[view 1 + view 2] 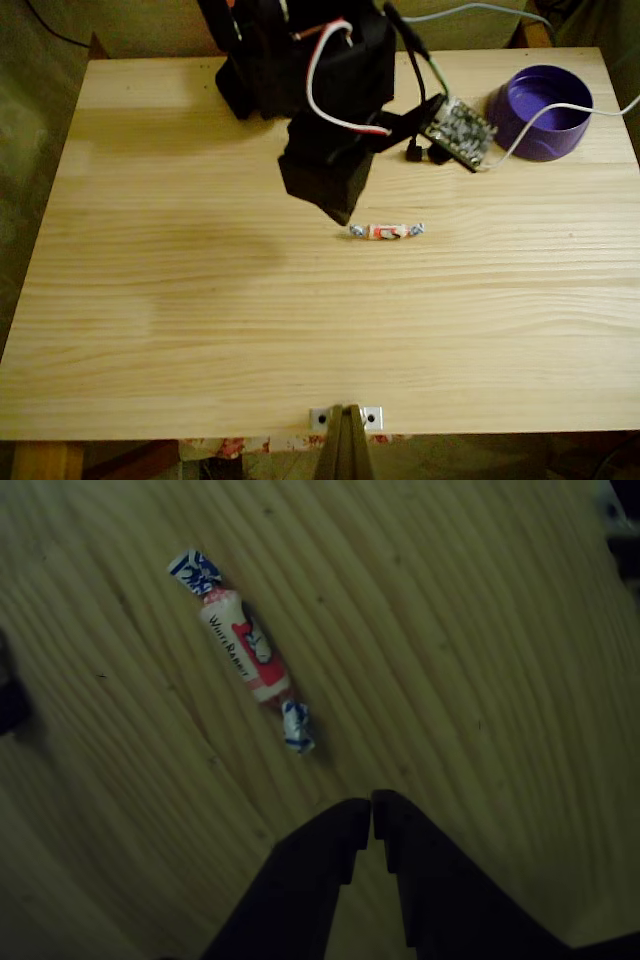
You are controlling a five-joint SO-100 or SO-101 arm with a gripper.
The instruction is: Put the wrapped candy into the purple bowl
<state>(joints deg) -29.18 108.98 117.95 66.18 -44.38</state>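
Purple bowl (545,125) holds no candy; wrapped candy (385,231) lies on table (200,300).

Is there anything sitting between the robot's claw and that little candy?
No. In the other view, just bare wooden table separates the shut gripper from the wrapped candy.
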